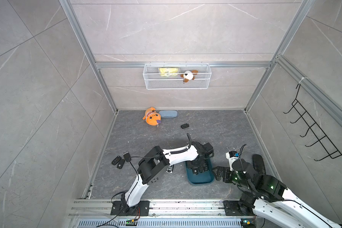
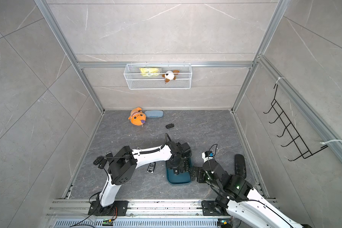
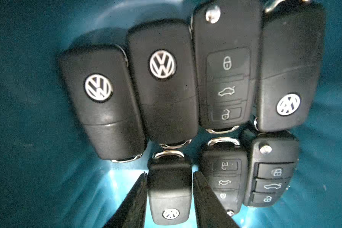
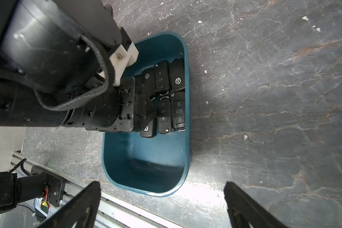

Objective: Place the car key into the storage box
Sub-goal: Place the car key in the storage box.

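the car key (image 3: 169, 187) was seen lying in the storage box (image 4: 146, 167) between the left fingers (image 3: 132, 203), which were set narrow along its two long sides, its long axis in line with them; whether it was pinched or merely flanked could not be told. a neighbouring fob (image 3: 223, 177) was found just beside one finger, so a straight withdrawal along that axis was judged necessary. the right fingers (image 4: 77, 205) were held wide apart just beside the box, and a loose key (image 1: 185, 126) was seen well apart on the table (image 1: 225, 126).
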